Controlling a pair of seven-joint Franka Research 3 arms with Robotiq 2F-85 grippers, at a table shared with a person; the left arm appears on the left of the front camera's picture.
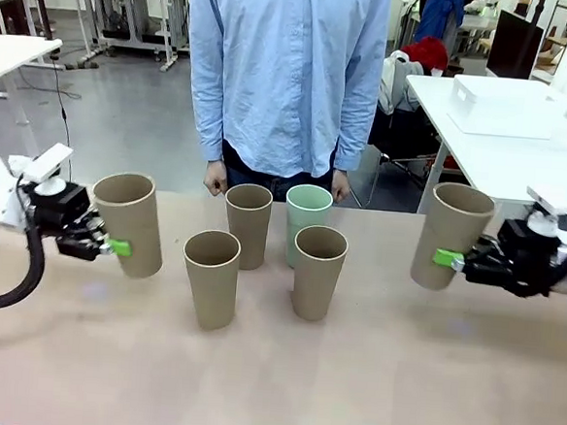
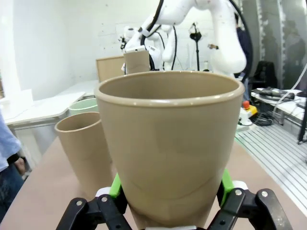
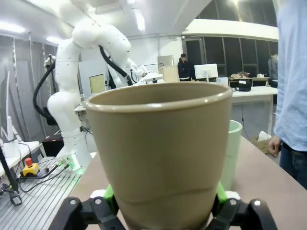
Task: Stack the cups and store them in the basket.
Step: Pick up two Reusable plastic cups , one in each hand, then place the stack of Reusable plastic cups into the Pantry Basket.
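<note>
Beige table (image 1: 398, 386), three brown cups (image 1: 211, 277) upright at centre, mint cup (image 1: 308, 206) among them

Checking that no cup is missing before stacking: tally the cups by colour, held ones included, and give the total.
tan-brown cups: 5 (one in the left gripper, one in the right gripper, three standing on the table)
mint green cup: 1, standing on the table
Total: 6 cups
</note>
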